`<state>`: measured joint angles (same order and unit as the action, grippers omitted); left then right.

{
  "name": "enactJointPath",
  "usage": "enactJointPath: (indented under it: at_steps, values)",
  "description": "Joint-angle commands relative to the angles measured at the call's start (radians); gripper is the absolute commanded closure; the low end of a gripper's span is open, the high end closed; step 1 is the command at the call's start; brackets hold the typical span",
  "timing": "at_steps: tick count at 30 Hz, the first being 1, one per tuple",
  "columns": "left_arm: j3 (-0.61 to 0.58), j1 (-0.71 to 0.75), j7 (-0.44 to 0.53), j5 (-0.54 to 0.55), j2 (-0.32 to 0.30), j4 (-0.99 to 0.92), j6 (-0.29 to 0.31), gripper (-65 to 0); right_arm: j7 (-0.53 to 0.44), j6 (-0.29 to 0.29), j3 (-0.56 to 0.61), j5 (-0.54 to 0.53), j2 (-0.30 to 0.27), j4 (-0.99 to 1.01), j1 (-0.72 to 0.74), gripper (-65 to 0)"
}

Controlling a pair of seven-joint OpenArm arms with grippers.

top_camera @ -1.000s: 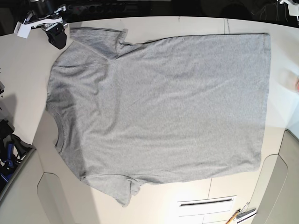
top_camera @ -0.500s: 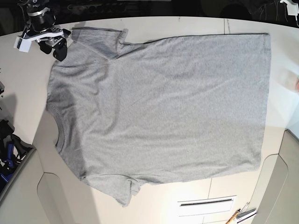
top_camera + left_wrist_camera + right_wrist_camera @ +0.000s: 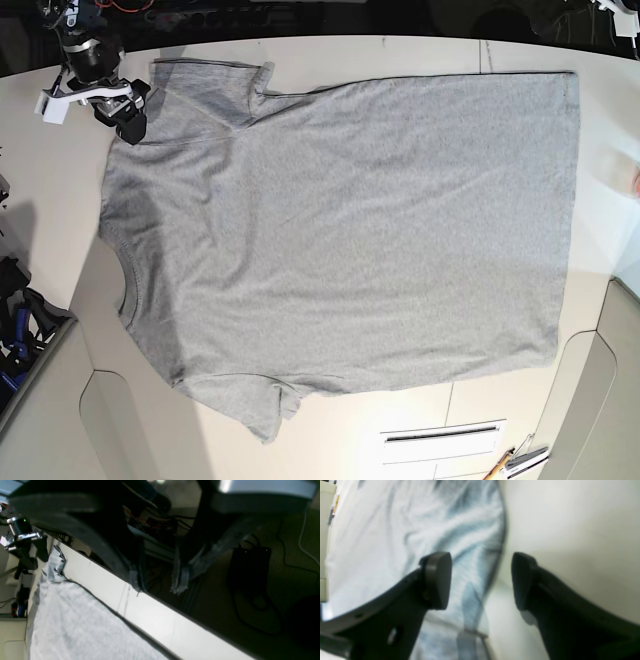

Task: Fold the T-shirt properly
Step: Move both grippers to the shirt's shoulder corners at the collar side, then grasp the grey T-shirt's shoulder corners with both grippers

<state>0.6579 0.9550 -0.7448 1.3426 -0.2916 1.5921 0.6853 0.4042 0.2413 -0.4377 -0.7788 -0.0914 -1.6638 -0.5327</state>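
Observation:
The heather-grey T-shirt (image 3: 340,230) lies spread flat on the table, plain side up, neck at the left and hem at the right. My right gripper (image 3: 130,118) is at the top left, by the upper sleeve and shoulder edge. In the right wrist view it (image 3: 481,580) is open, one finger over the shirt (image 3: 395,530) and the other over bare table, straddling the cloth edge. My left gripper (image 3: 157,585) is open and empty, past the table's far edge over dark floor. The shirt (image 3: 75,630) shows below it.
The cream table (image 3: 400,55) has a dark far edge. A slotted panel (image 3: 440,435) and a pen-like tool (image 3: 510,462) sit at the bottom. Dark and blue gear (image 3: 20,320) sits at the left edge. Cables and a black box (image 3: 250,565) lie on the floor.
My right gripper has moved down and a little toward the shirt's upper sleeve edge. The shirt has not moved.

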Motion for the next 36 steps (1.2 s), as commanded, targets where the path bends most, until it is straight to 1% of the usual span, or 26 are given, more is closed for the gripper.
enactJointPath:
  at_steps: [1, 7, 8, 9, 10, 12, 13, 16, 18, 23, 27, 32, 34, 36]
  values:
    - [0.01, 0.011, 0.007, 0.018, -0.011, 0.01, 0.013, -21.7, -0.006, 0.002, 0.005, -0.007, -0.008, 0.005, 0.006, -37.5]
    - [0.011, 0.003, 0.008, 0.018, -0.011, 0.01, 0.013, -21.7, 0.001, 0.003, 0.02, -0.008, -0.008, 0.04, 0.006, -36.6]
    - [0.014, 0.0, 0.008, 0.018, -0.01, 0.01, 0.013, -21.7, 0.002, 0.003, 0.02, -0.007, -0.008, 0.04, 0.006, -33.0]
    - [0.021, -0.003, 0.007, 0.018, -0.01, 0.01, 0.013, -21.7, 0.002, 0.004, 0.02, -0.007, -0.008, 0.04, 0.006, -27.8]
    - [0.033, -0.006, 0.008, 0.018, -0.01, 0.01, 0.013, -21.7, 0.005, 0.023, 0.02, -0.006, -0.008, 0.04, 0.006, -21.5]
    - [0.068, -0.011, 0.008, 0.019, -0.01, 0.01, 0.013, -21.7, 0.014, 0.079, 0.02, -0.006, -0.008, 0.04, 0.006, -6.9]
    - [0.087, -0.011, 0.008, 0.024, -0.011, 0.01, 0.013, -21.7, 0.016, 0.091, 0.02, -0.006, -0.008, 0.04, 0.006, 0.0]
    - [0.142, -0.017, 0.007, 0.051, -0.011, 0.01, 0.013, -21.7, 0.016, 0.096, 0.02, 0.006, -0.008, 0.04, 0.006, 0.0]
    - [0.162, -0.039, 0.007, 0.038, -0.01, 0.01, 0.013, -21.7, 0.019, 0.096, 0.02, 0.016, -0.008, 0.04, 0.006, 0.0]
    - [0.166, -0.145, 0.007, -0.063, -0.011, -0.008, 0.013, -21.7, 0.019, 0.096, 0.02, 0.016, -0.008, 0.04, 0.006, 0.0]
    - [0.166, -0.246, 0.008, -0.153, -0.011, -0.07, 0.013, -21.7, 0.019, 0.096, 0.02, 0.016, -0.008, 0.04, 0.006, 0.0]
    - [0.166, -0.326, 0.009, -0.186, -0.028, -0.178, 0.013, -21.8, 0.019, 0.096, 0.02, 0.016, -0.008, 0.04, 0.006, 0.0]
    - [0.166, -0.346, 0.023, -0.198, -0.042, -0.217, 0.013, -24.9, 0.019, 0.096, 0.02, 0.016, -0.008, 0.04, 0.006, 0.0]
    - [0.166, -0.357, 0.042, -0.216, -0.058, -0.244, 0.013, -30.3, 0.019, 0.096, 0.02, 0.016, -0.008, 0.04, 0.006, 0.0]
